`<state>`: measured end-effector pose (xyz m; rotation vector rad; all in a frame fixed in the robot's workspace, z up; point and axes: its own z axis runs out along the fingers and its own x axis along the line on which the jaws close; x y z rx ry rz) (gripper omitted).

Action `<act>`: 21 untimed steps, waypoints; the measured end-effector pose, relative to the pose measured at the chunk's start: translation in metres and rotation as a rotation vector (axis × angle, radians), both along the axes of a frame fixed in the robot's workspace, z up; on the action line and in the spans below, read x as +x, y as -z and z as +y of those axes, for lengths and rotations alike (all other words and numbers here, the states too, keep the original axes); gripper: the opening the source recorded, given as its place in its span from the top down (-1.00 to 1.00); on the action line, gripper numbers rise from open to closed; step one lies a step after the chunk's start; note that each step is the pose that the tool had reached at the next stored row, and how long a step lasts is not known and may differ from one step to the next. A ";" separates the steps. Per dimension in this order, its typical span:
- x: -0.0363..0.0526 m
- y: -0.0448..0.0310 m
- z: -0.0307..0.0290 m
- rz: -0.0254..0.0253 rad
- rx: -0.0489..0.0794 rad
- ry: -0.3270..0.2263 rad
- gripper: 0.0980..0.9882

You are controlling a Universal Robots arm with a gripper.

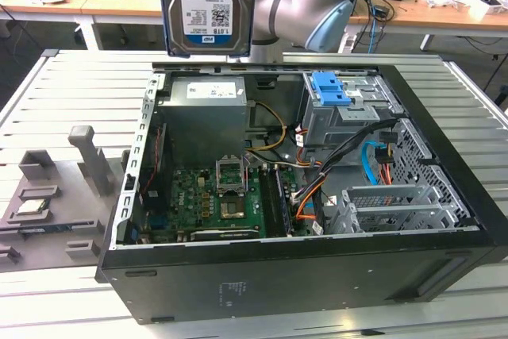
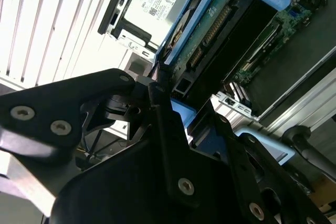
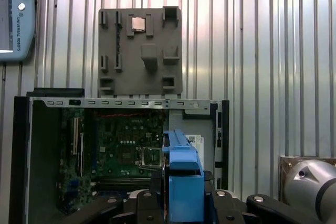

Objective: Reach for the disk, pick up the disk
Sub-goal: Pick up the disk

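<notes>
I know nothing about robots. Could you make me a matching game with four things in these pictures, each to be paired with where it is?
Things:
1. disk
2. blue latch
3. grey holder
4. green circuit board

Places:
A. on the slatted table, to the exterior view's left of the case
B. gripped in the claw, up above the open case
C. lying at the bottom of the case
D. on top of the metal drive cage inside the case

Pairs: 1-B, 2-D, 3-A, 4-C
</notes>
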<state>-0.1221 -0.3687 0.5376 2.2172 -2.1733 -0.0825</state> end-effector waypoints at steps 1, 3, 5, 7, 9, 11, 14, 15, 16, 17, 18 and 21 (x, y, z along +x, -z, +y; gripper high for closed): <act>0.0015 0.0003 0.0000 0.0000 0.000 0.000 0.39; 0.0038 0.0007 0.0000 -0.0001 0.000 0.000 0.39; 0.0071 0.0013 0.0000 0.0000 0.000 0.000 0.39; 0.0094 0.0017 0.0000 0.0000 0.000 0.000 0.39; 0.0148 0.0033 0.0000 0.0000 0.000 0.000 0.39; 0.0173 0.0041 0.0000 0.0000 0.000 0.000 0.39; 0.0219 0.0053 0.0001 0.0000 0.000 0.000 0.39; 0.0241 0.0060 0.0001 0.0000 0.000 0.000 0.39; 0.0255 0.0065 0.0001 0.0000 0.000 0.000 0.39; 0.0266 0.0069 0.0001 0.0000 0.000 0.000 0.39; 0.0282 0.0077 0.0001 0.0000 0.000 0.000 0.39; 0.0306 0.0099 0.0000 0.0000 0.000 0.000 0.39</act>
